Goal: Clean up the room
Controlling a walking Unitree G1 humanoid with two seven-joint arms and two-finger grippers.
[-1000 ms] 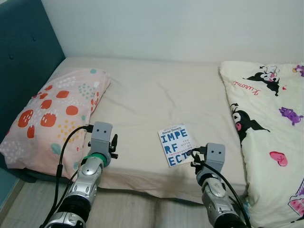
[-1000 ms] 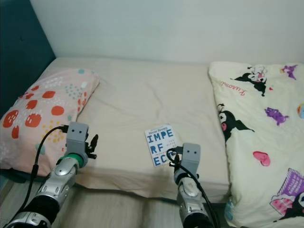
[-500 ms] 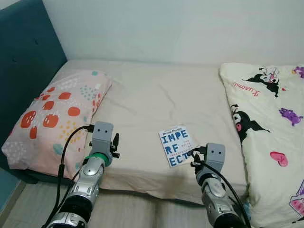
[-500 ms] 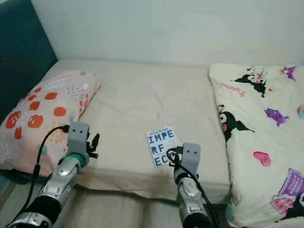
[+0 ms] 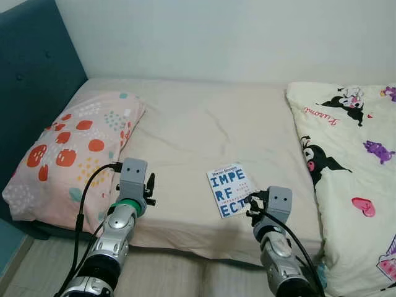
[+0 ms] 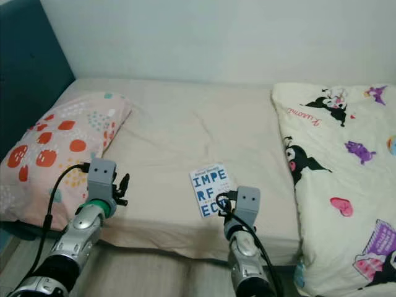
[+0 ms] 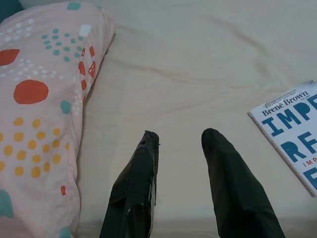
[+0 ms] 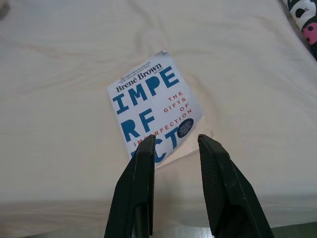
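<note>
Head views: you're facing a bed with a beige sheet; the book lies flat near the front edge, around 5 o'clock from the bed's middle, white cover with blue letters. A spotted pink pillow sits at 9 o'clock by the teal headboard, a cartoon-print blanket at 3 o'clock. Your left gripper hovers over the sheet just beside the pillow; your right gripper sits at the book's near corner. Left wrist view: left gripper fingers spread apart over bare sheet, nothing between them — pillow on one side, book on the other. Right wrist view: black fingers parted, empty, tips at the book's near edge — contact unclear.
</note>
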